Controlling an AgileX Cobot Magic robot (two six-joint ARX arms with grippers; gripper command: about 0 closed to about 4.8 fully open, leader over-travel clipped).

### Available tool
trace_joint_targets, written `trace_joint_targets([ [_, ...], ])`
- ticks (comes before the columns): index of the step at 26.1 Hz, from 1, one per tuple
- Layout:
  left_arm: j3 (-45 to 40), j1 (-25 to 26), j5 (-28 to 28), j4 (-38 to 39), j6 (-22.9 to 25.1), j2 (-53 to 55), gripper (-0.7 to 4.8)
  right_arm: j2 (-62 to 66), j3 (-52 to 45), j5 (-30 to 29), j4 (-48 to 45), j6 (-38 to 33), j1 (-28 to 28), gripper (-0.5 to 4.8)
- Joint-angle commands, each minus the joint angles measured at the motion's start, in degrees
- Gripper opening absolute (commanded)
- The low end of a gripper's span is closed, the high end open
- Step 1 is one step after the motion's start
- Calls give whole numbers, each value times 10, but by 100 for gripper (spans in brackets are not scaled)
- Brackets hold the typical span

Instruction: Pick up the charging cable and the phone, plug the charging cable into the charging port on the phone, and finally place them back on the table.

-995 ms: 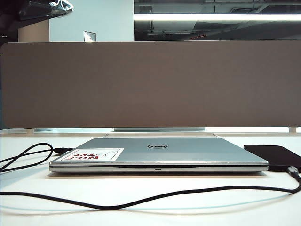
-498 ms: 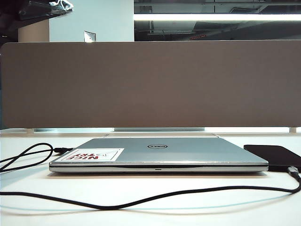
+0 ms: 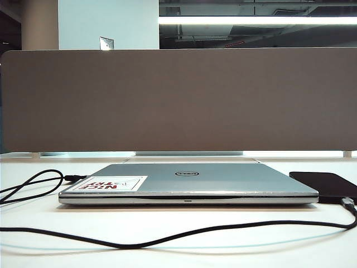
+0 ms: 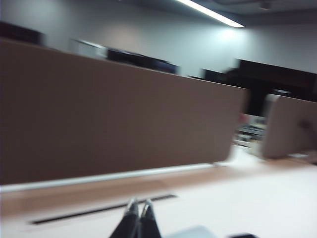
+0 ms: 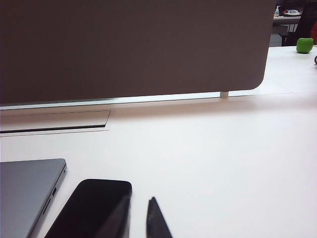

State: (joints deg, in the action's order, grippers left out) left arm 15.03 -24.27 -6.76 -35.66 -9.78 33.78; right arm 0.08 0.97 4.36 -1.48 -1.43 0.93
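Observation:
The black phone [image 3: 326, 184] lies flat on the white table [image 3: 184, 220], to the right of the laptop. The charging cable [image 3: 167, 239] snakes across the table's front, and its plug [image 3: 347, 202] meets the phone's near edge. Neither gripper appears in the exterior view. In the right wrist view my right gripper [image 5: 141, 198] hovers low at the phone [image 5: 84, 210], slightly open, with nothing between its fingers; one finger [image 5: 121, 220] overlaps the phone's edge. My left gripper [image 4: 139, 202] is shut and empty, raised and pointing toward the divider in a blurred view.
A closed silver laptop [image 3: 189, 181] with a red-lettered sticker fills the table's middle. A second black cord [image 3: 33, 187] loops at its left. The tall grey-brown divider [image 3: 178, 100] walls off the back. A green object [image 5: 304, 45] sits on a far table.
The dark arm part at the exterior view's top left corner has left the frame. The phone, cable and laptop have not moved.

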Motion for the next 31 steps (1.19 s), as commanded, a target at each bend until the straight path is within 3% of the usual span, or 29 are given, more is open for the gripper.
trace_joint_targets([
  [1,1,45,-3,51,37,-45,-6,-1,3,2,-9,2,0,57],
  [7,-25,138,-3,121,51,-147,-6,-1,3,2,-8,2,0,57],
  [15,-119,221,-3,125,51,-282,-5,-1,3,0,-7,2,0,57],
  [19,-138,242,-3,142,52,-318,-5,-1,3,0,-4,2,0,57],
  [27,-146,258,-3,309,67,-335,-5,-1,3,0,-4,2,0,57],
  [31,-144,258,-2,339,66,-335,-6,-1,3,0,-3,2,0,57],
])
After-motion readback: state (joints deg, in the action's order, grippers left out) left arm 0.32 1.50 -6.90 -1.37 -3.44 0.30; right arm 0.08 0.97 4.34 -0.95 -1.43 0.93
